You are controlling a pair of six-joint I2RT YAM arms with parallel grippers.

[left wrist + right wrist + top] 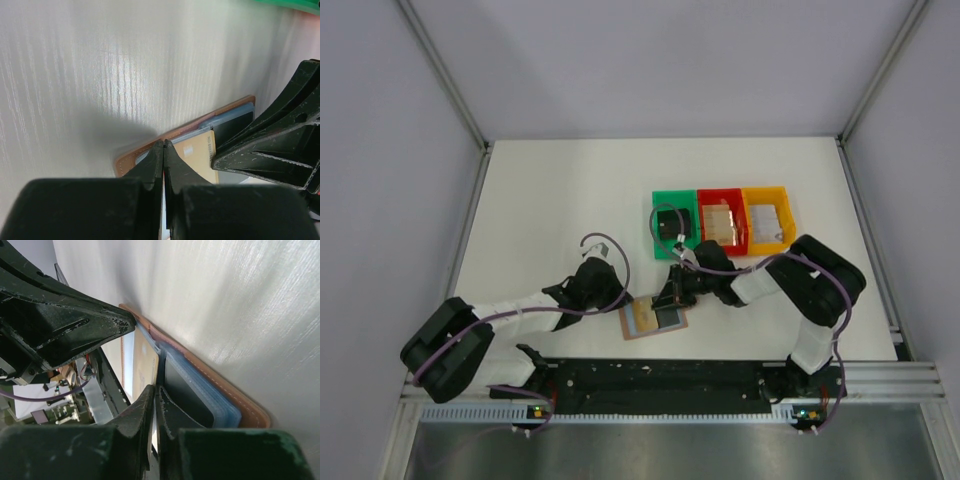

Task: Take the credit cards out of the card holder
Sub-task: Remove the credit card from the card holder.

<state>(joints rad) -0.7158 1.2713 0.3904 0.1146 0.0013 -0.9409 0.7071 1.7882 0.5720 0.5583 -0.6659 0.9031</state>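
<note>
Card holder [129, 159] beneath left gripper [163, 145], tight together, and right gripper [155, 390], nearly together at credit cards [187, 390].

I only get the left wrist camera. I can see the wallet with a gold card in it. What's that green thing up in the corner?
Observer: That's a green bin. The top camera shows it lined up in a row with a red bin and a yellow bin.
Operator: And the big black thing on my right?
Observer: That's the right gripper. Its own camera shows its tips together at the edge of the gold card tucked in the card holder.
</note>
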